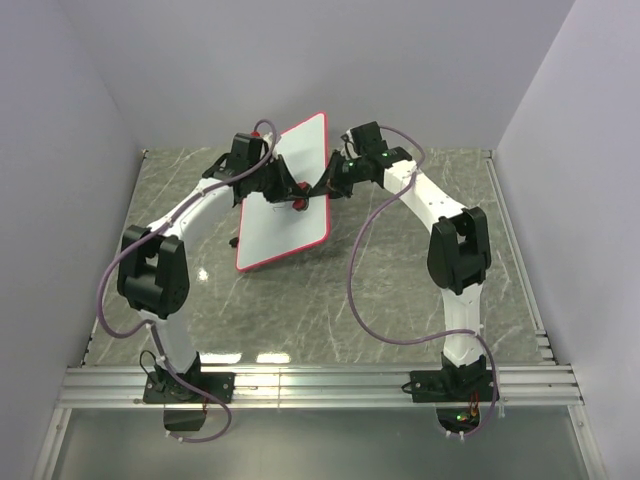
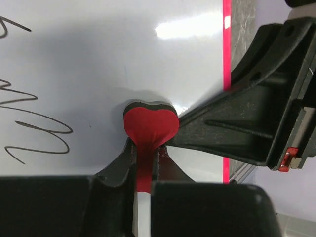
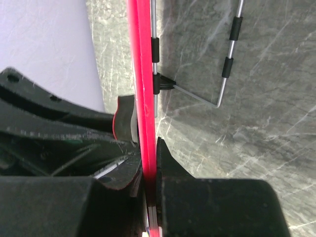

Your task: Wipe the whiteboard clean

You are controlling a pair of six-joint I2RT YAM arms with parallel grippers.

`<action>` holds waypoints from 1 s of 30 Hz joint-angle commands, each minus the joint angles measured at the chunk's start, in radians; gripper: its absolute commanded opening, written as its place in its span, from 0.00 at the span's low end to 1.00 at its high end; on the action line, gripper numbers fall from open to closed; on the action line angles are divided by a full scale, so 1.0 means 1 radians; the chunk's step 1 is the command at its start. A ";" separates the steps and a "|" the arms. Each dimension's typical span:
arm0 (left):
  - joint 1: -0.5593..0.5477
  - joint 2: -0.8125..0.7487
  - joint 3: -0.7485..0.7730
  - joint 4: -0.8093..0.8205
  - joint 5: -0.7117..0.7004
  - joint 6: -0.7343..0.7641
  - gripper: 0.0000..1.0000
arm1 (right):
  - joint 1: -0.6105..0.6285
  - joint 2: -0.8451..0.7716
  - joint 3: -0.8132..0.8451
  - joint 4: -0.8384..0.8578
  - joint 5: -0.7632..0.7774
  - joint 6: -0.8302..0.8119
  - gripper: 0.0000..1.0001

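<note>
The whiteboard (image 1: 290, 200), white with a thin red rim, stands tilted on the table. Dark scribbles (image 2: 37, 126) show on its face in the left wrist view. My left gripper (image 1: 290, 192) is shut on a small red eraser (image 2: 149, 126) and presses its dark felt side against the board face (image 2: 98, 59). My right gripper (image 1: 322, 186) is shut on the board's red rim (image 3: 143, 89) at the right edge, one finger on each side. The right gripper's fingers (image 2: 247, 123) also show in the left wrist view, just right of the eraser.
A thin wire stand (image 3: 197, 96) with black sleeves sits behind the board over the grey marble tabletop (image 1: 400, 300). Pale walls close in the table on three sides. A metal rail (image 1: 320, 385) runs along the near edge by the arm bases.
</note>
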State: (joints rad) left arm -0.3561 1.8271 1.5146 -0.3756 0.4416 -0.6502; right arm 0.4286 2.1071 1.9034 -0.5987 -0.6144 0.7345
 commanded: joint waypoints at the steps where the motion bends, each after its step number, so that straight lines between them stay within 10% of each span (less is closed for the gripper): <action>1: -0.014 0.106 -0.036 -0.048 0.000 0.006 0.00 | 0.036 -0.050 -0.040 -0.072 0.059 -0.066 0.00; 16: 0.169 0.100 -0.320 -0.088 -0.115 0.104 0.00 | 0.036 -0.050 -0.021 -0.085 0.081 -0.073 0.00; 30: 0.033 0.191 0.263 -0.316 0.025 0.155 0.00 | 0.038 -0.029 -0.033 -0.069 0.085 -0.060 0.00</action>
State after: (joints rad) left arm -0.2176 1.9774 1.6596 -0.5957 0.3401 -0.5079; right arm 0.4389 2.0815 1.8839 -0.5873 -0.6033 0.7444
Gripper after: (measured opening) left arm 0.088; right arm 0.096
